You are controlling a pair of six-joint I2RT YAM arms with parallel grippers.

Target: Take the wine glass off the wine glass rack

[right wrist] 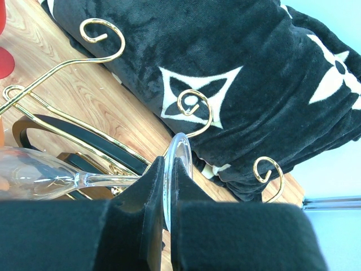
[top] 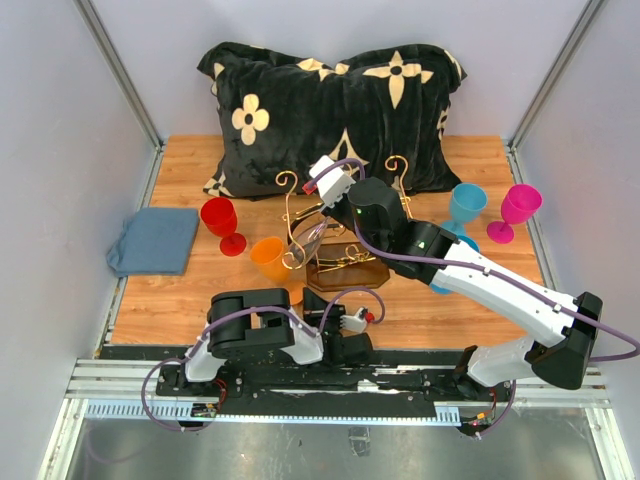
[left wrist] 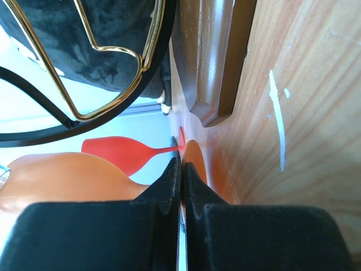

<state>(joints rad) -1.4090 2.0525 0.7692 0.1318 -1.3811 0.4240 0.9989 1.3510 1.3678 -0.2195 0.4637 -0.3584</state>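
The wine glass (top: 305, 242) is clear and lies tilted on its side at the wine glass rack (top: 345, 262), a gold wire stand with scroll arms on a dark brown base. In the right wrist view its bowl (right wrist: 28, 175) points left and its round foot (right wrist: 181, 148) stands on edge between my fingers. My right gripper (right wrist: 167, 166) is shut on that foot, over the rack's black rail (right wrist: 73, 135). From above, the right gripper (top: 335, 212) reaches in over the rack top. My left gripper (top: 320, 302) is shut on the orange glass's foot, low at the near table edge, and in its own view (left wrist: 181, 168) it faces the rack's base (left wrist: 211, 68).
An orange glass (top: 270, 258) stands just left of the rack and a red glass (top: 221, 222) further left. A blue glass (top: 465, 205) and a magenta glass (top: 518, 208) stand at the right. A folded blue cloth (top: 153, 240) lies far left. A black flowered pillow (top: 330, 110) fills the back.
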